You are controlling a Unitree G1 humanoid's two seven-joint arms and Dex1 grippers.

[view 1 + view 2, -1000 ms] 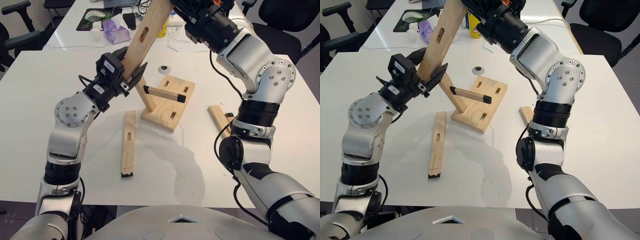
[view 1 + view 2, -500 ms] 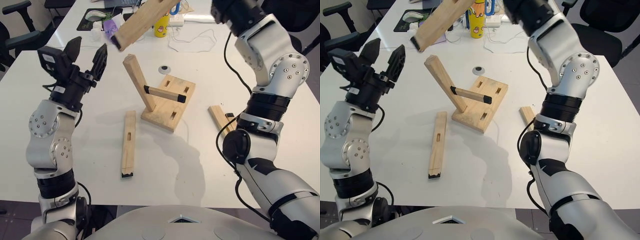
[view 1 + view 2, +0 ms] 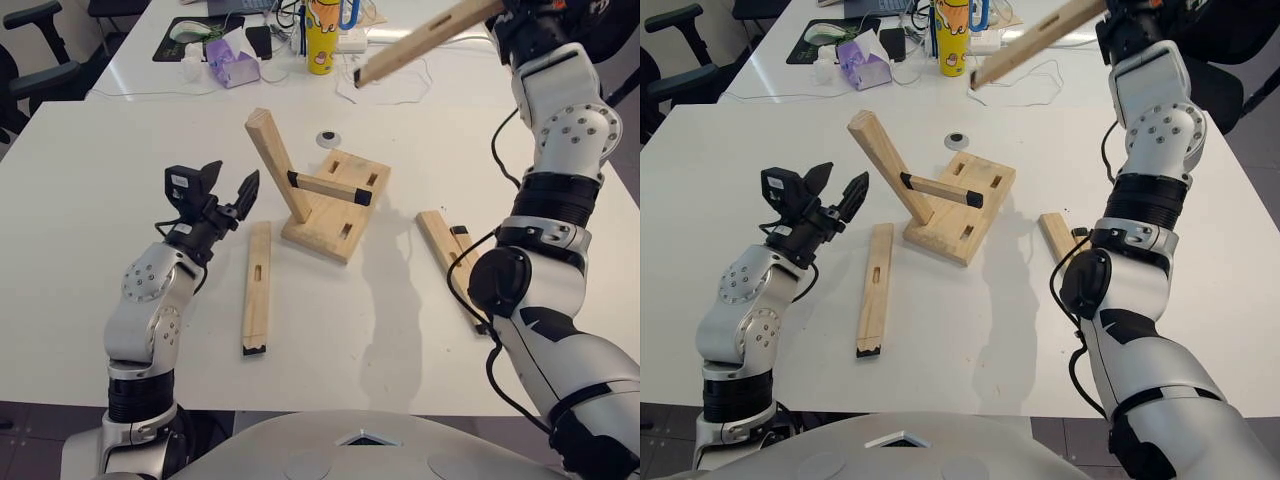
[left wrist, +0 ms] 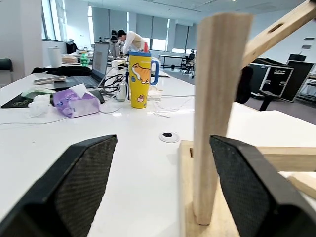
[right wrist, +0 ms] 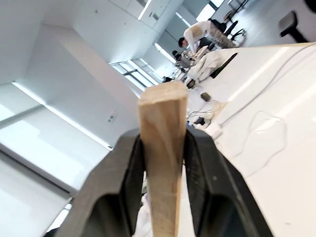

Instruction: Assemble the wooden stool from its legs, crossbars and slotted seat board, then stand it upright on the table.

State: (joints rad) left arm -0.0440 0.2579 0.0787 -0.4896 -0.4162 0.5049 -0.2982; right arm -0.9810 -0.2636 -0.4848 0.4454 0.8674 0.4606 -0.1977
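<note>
While most parts lie loose on the table (image 3: 100, 180), assembly looks early. The seat board (image 3: 340, 205), just beyond the left gripper (image 3: 230, 180), has one tilted leg (image 3: 275, 160) slotted in w/ a crossbar (image 3: 330, 188). The right gripper (image 5: 162, 148), up high, is clenched on a 2nd leg (image 3: 420, 40). The left gripper is spread and empty, w/ a 3rd leg (image 3: 257, 285) flat just beside it. Remaining legs, crossbars and uprighting are left.

Seat board (image 3: 338, 205), standing leg (image 3: 275, 160), flat leg (image 3: 257, 285) and raised leg (image 3: 420, 38): all pale bare wood. Crossbar (image 3: 330, 188): same wood, black end caps. Table (image 3: 90, 190): white. Left gripper (image 3: 232, 180): black; pads (image 4: 84, 187) seemingly fine cross-hatch. Mug (image 3: 320, 45): yellow, orange cartoon figure. Tissue box (image 3: 232, 65): purple.
</note>
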